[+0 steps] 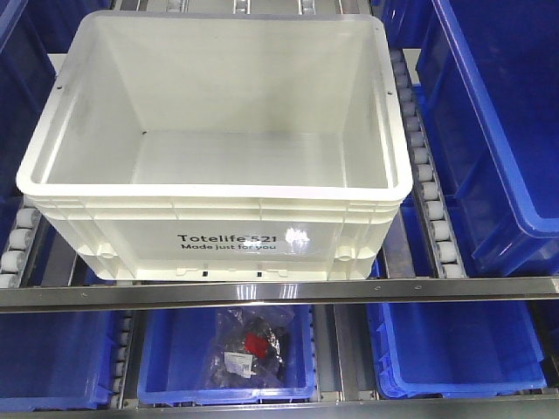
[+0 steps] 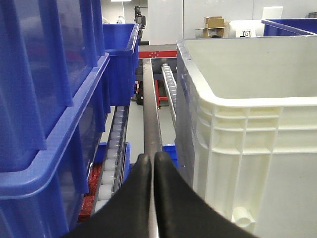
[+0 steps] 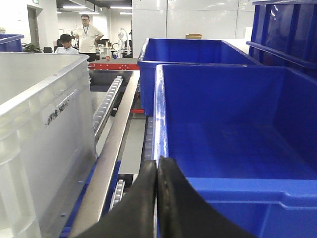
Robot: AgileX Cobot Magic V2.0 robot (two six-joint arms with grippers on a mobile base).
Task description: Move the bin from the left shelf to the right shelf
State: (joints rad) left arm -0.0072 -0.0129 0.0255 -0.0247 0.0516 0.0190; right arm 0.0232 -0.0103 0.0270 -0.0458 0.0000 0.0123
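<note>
Your left gripper point(image 2: 152, 157) and right gripper point(image 3: 157, 162) both have jaws pressed together on nothing. Only the wrist views show them, flanking the bin point(image 1: 105, 229): it sits just right of the left jaws, left of the right. The front view shows its print point(image 1: 229, 242) most clearly.

Of the robot, only the two end effectors were shown. The left end effector point(image 2: 153, 158) was made up of two matte black fingers point(image 2: 130, 203), smooth and curved, broad at the base and narrowed to rounded tips, with only a thin pale seam seen between them. The right end effector point(image 3: 157, 162) was shaped alike in black, and a faint sheen was caught along one finger's inner edge.
</note>
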